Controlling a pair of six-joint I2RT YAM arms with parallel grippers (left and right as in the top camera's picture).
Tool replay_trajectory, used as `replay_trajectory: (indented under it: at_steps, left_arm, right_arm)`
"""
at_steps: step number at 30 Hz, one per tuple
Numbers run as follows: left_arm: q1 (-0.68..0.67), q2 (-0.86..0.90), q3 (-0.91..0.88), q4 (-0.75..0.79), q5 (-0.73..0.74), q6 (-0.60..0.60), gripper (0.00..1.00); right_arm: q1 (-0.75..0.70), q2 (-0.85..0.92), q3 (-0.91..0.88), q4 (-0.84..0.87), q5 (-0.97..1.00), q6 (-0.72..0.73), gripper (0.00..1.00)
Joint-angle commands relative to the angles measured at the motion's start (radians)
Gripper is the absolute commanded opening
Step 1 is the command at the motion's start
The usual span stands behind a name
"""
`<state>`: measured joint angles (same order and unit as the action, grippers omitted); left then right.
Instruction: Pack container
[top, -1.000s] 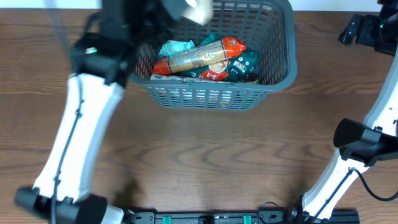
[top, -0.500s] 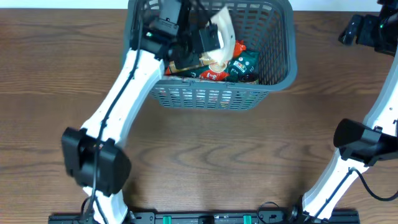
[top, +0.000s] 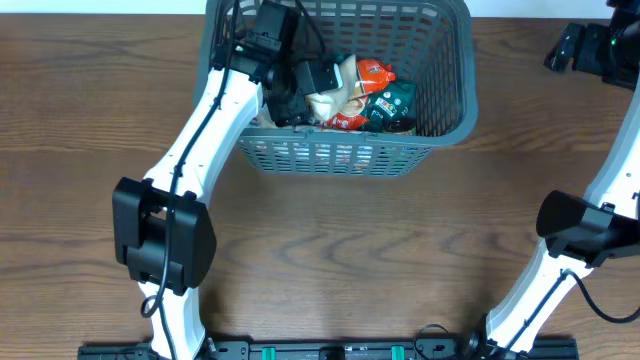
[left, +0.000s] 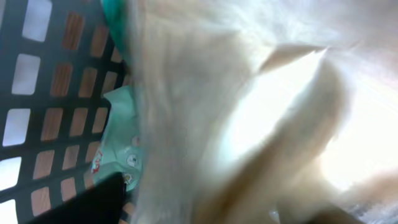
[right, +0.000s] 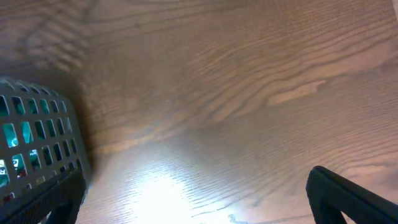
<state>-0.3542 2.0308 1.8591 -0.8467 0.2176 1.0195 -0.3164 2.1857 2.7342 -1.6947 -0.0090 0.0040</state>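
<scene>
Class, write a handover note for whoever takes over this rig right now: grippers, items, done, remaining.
Left gripper: inside the container, at a pale packet; open or shut unclear.
Right gripper: open, empty, above the table beside the container.
Done: red packet and green packet lie in the container.
Left: confirm the pale packet is released, then lift the left arm out.
</scene>
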Motion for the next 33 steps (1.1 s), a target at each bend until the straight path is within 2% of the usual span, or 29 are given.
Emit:
replay_trajectory:
  at_steps: [1,3,7,10,15,19,25,31,33]
  left_arm:
    - [0.014,-0.064,0.008,0.003,-0.007,-0.002,0.84]
    - [0.023,-0.092,0.008,0.032,-0.039,-0.038,0.88]
    - [0.049,-0.155,0.008,0.111,-0.074,-0.062,0.92]
    - [0.074,-0.211,0.008,0.159,-0.081,-0.116,0.99]
    - [0.133,-0.301,0.008,0.168,-0.082,-0.252,0.99]
    - [0.213,-0.385,0.008,0.104,-0.081,-0.390,0.99]
    - [0.357,-0.516,0.008,-0.113,-0.081,-0.642,0.99]
    - [0.465,-0.618,0.007,-0.325,-0.106,-0.708,0.99]
    - [0.478,-0.658,-0.013,-0.349,-0.121,-0.719,0.99]
  right_arm:
    - [0.004,0.010,-0.001,-0.003,-0.011,-0.005,0.99]
    - [0.004,0.010,-0.001,-0.003,-0.011,-0.005,0.99]
    - [0.004,0.010,-0.001,0.002,-0.011,-0.006,0.99]
    - [0.004,0.010,-0.001,0.031,-0.010,-0.022,0.99]
    - [0.021,0.008,0.000,0.100,-0.010,-0.064,0.99]
    - [0.071,-0.004,0.000,0.138,-0.010,-0.092,0.99]
    - [0.188,-0.068,0.000,0.143,-0.010,-0.084,0.99]
    - [0.256,-0.154,0.000,0.046,0.012,0.051,0.99]
    - [0.258,-0.185,0.000,-0.004,0.012,0.080,0.99]
